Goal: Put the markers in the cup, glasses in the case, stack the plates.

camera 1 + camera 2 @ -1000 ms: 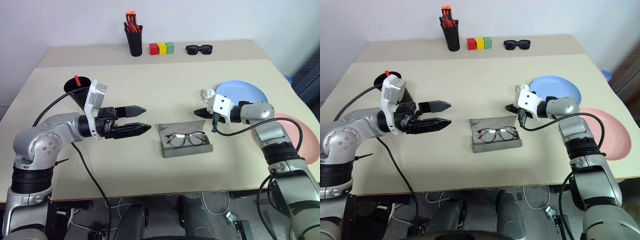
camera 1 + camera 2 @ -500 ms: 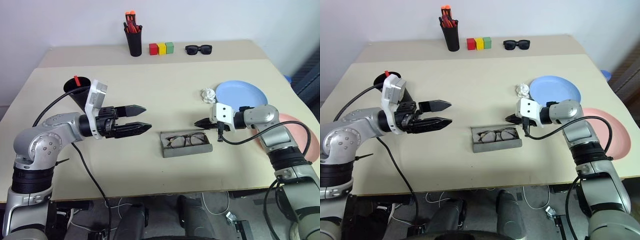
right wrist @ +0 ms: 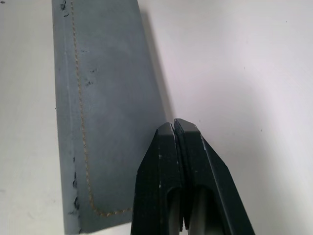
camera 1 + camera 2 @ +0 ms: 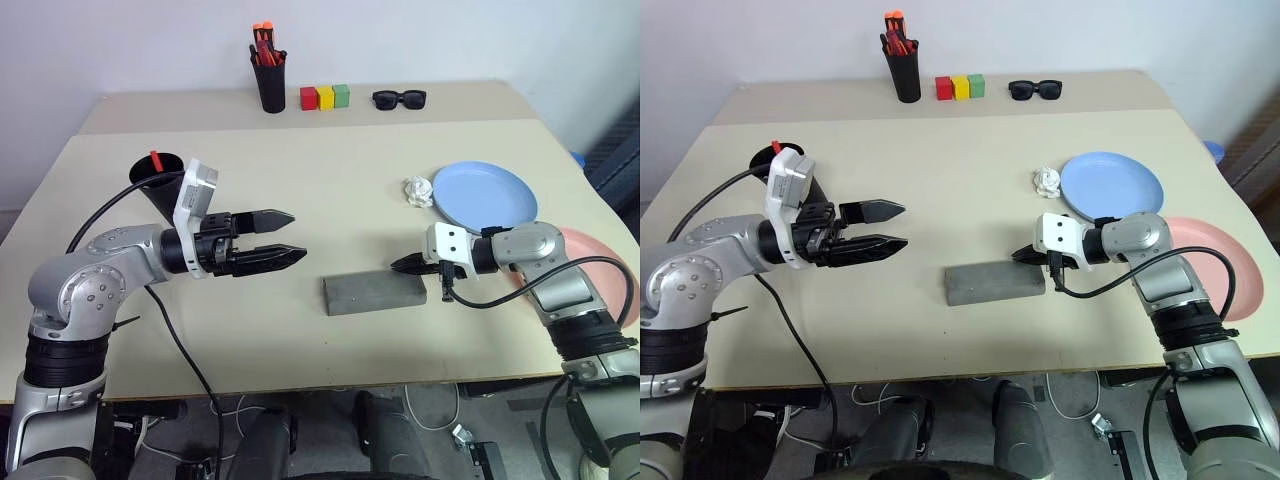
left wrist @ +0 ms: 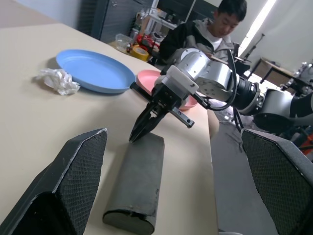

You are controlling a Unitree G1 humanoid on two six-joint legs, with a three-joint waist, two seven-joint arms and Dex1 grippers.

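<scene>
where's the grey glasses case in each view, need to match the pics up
Left eye view: case, shut, low centre, just left of the right gripper.
Right eye view: case, low centre.
Left wrist view: case, lower middle.
Right wrist view: case, on the left.
Shared landmark: the right gripper's shut tips at the case's end.

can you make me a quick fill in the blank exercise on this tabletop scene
1. The grey glasses case lies on the table with its lid ____.
2. The right end effector, its fingers shut, is at the case's ____ end.
3. The crumpled white paper lies beside the ____ plate.
4. A red-topped marker stands in the black ____ behind the open left end effector.

Missing words: closed; right; light blue; cup
</scene>
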